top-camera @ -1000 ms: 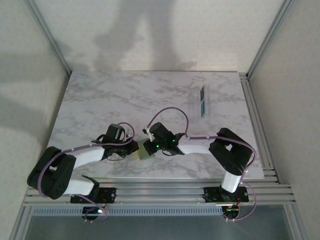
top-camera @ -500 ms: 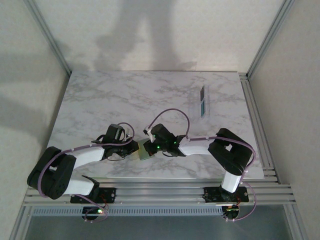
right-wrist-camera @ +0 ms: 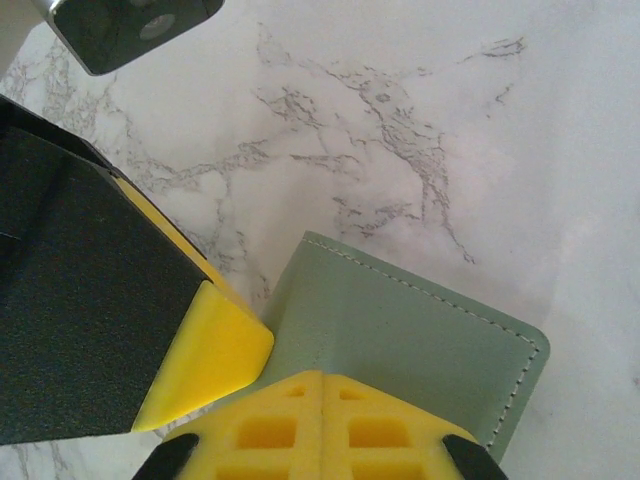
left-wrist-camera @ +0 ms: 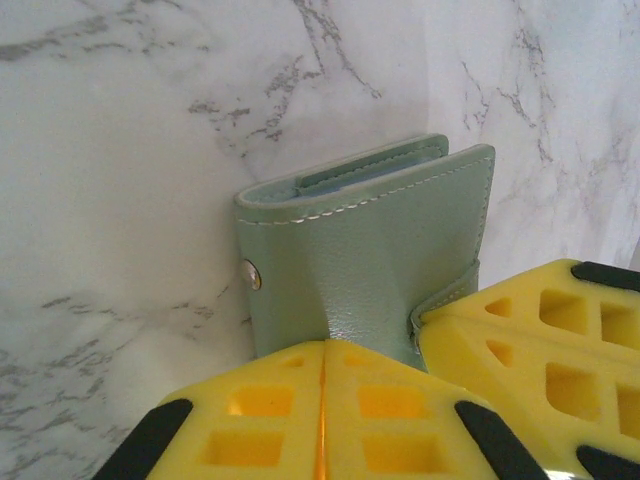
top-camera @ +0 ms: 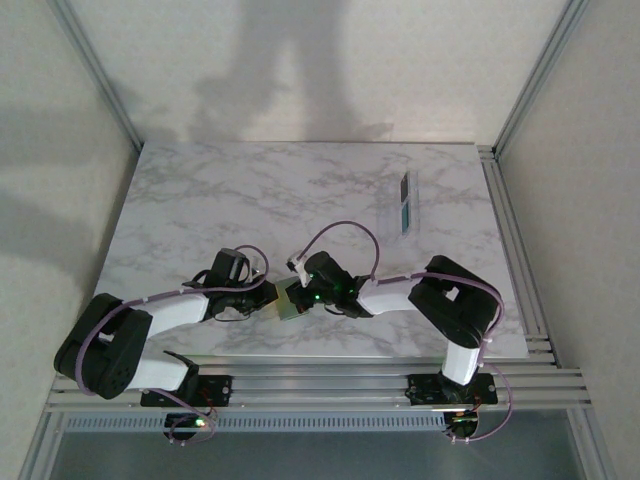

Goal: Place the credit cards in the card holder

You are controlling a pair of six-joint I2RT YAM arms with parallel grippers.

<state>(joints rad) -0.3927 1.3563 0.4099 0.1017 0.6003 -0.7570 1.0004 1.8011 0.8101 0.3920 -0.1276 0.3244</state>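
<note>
Closest to the arm bases, toward the near edge of the marble tabletop (top-camera: pixel 200 200), the two arms meet over the card holder (top-camera: pixel 288 301). The left gripper (top-camera: pixel 272 297) comes in from the left and the right gripper (top-camera: pixel 301 294) from the right, so the sage-green wallet sits between them.

In the left wrist view, the left gripper (left-wrist-camera: pixel 323 345) has its yellow fingers (left-wrist-camera: pixel 265 405) pressed together with almost no gap, pinching the near edge of one cover of the card holder (left-wrist-camera: pixel 370 250). Just to the right, a finger of the right gripper (left-wrist-camera: pixel 530 340) touches the wallet's other side.

The right wrist view shows the same from the other side. The right gripper (right-wrist-camera: pixel 322 378) is fully closed on the leather of the card holder (right-wrist-camera: pixel 420 330), with the left gripper (right-wrist-camera: pixel 215 345) right beside it.

The wallet is barely parted. A narrow gap and a darker inner strip show along its far edge, and a snap stud shows on one side. No card is seen inside it, though the interior is mostly hidden.

Farther off, toward the far right of the tabletop and well apart from both arms, the credit cards (top-camera: pixel 405 203) lie in a narrow strip, teal among them. They are too small to count.

By this layout the task looks to be at an early stage. The holder is gripped by both arms and probably being opened, while the cards in view are untouched and each has yet to be fetched and slotted in.
</note>
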